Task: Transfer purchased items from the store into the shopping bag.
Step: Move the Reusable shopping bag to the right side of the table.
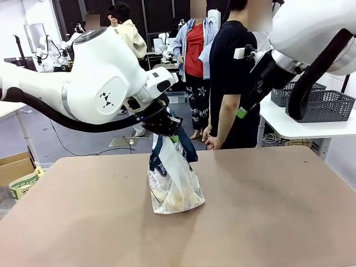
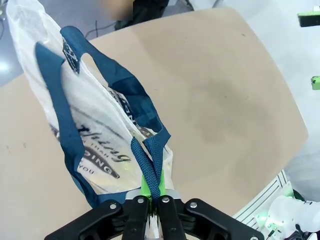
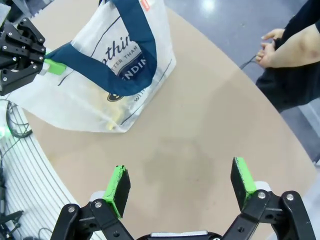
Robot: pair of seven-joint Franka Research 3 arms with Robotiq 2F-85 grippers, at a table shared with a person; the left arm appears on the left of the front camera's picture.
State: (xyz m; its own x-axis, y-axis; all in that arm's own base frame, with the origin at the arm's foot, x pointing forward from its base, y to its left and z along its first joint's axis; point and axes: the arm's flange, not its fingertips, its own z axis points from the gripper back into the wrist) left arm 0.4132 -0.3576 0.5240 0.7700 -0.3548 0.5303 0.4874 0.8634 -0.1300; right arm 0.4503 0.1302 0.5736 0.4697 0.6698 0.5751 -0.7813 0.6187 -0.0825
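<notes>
Shopping bag stands mid-frame on the table, pale-yellow items inside; left gripper is clamped on its navy handle. Right gripper hovers upper right, jaws apart.

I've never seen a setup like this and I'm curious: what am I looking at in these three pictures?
Two white robot arms work at a brown table. The front picture looks across it at a person standing on the far side. The other two come from cameras on each arm's wrist. The left gripper is shut on a navy handle of the shopping bag, which stands on the table with pale-yellow items inside. The right gripper hangs open above the bare tabletop, holding nothing.
</notes>
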